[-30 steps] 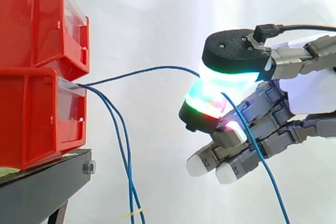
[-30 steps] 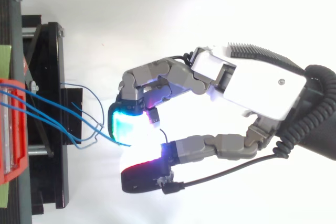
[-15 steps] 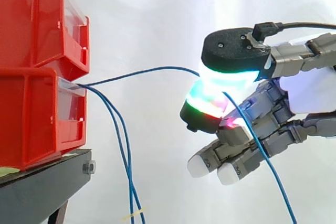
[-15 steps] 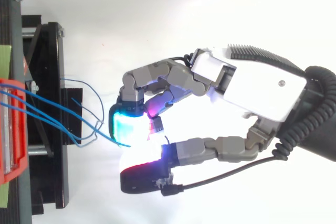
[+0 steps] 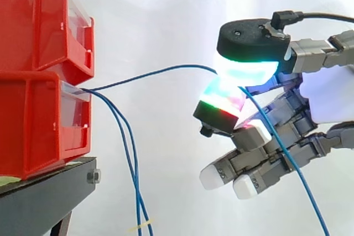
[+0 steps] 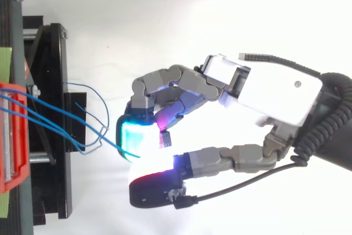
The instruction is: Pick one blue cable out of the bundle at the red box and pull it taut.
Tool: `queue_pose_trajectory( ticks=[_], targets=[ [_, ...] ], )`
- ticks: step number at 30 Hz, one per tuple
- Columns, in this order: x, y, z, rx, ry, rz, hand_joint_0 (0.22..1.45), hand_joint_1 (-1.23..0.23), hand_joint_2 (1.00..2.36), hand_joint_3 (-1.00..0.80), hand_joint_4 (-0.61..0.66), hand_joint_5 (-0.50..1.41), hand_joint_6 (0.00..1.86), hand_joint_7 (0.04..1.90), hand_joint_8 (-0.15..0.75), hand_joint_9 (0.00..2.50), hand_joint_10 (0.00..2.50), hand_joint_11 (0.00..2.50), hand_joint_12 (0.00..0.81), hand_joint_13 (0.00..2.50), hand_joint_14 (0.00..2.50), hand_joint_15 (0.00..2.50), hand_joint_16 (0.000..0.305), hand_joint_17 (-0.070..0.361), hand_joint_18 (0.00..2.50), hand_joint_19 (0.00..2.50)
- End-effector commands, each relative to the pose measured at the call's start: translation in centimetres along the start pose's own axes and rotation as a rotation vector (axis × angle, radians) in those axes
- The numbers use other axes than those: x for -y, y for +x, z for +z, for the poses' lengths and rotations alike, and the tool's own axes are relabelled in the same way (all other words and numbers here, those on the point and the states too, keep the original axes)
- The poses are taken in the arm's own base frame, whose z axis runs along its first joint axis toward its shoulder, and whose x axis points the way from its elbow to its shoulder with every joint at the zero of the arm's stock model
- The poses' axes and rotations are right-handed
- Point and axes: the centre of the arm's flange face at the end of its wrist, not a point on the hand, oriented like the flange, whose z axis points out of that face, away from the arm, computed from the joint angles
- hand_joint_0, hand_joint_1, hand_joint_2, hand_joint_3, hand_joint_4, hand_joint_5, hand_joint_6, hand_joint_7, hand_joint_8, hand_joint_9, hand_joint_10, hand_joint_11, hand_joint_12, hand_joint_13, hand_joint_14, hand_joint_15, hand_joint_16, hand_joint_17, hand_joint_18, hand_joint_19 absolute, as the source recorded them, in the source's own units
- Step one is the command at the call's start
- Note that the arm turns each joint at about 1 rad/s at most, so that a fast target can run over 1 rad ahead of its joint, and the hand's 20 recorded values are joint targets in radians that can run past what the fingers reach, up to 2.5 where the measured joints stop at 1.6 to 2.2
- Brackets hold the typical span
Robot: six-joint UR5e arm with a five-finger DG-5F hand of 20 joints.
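Two red bins are stacked on the black stand at the left. Several thin blue cables come out of the lower bin. One blue cable arcs from the bin's front to my hand, passes between the glowing thumb pad and a glowing fingertip, then trails down to the right. The hand is shut on this cable, pinching it. In the top view the hand comes in from the right, and the cable runs slightly slack across the stand. Two other blue cables hang down beside the stand.
A white curtain backs the scene. The black stand's frame lies between the bins and my hand. A small yellow tie shows on the hanging cables near the bottom.
The hand has shifted slightly right, away from the bins, keeping its pinch on the cable. The cable's arc has risen a little higher.
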Motion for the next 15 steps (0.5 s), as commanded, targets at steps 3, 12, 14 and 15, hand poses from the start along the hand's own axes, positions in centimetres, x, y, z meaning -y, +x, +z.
queue_pose_trajectory(
  ticks=[3,12,14,15],
  targets=[
    [0.28,-0.05,-0.19,-0.004,0.02,0.162,0.56,-0.8,1.02,-0.02,0.15,-0.1,0.84,1.36,0.393,0.88,0.01,1.17,0.517,0.55,0.01,0.26,0.078,0.176,0.61,0.27],
    [0.28,-0.05,-0.19,-0.003,0.02,0.225,0.56,-0.81,1.01,0.0,0.16,-0.1,0.83,1.38,0.387,0.82,0.01,1.09,0.515,0.52,0.01,0.24,0.078,0.176,0.58,0.27],
    [0.26,-0.01,-0.18,-0.006,0.019,0.231,0.56,-0.81,1.0,0.0,0.15,-0.1,0.83,1.37,0.385,0.81,0.01,1.07,0.515,0.52,0.01,0.24,0.078,0.176,0.58,0.27],
    [0.26,-0.01,-0.18,-0.006,0.019,0.235,0.56,-0.81,1.0,0.0,0.15,-0.1,0.83,1.37,0.383,0.81,0.01,1.06,0.514,0.52,0.01,0.24,0.078,0.176,0.58,0.27]
  ],
)
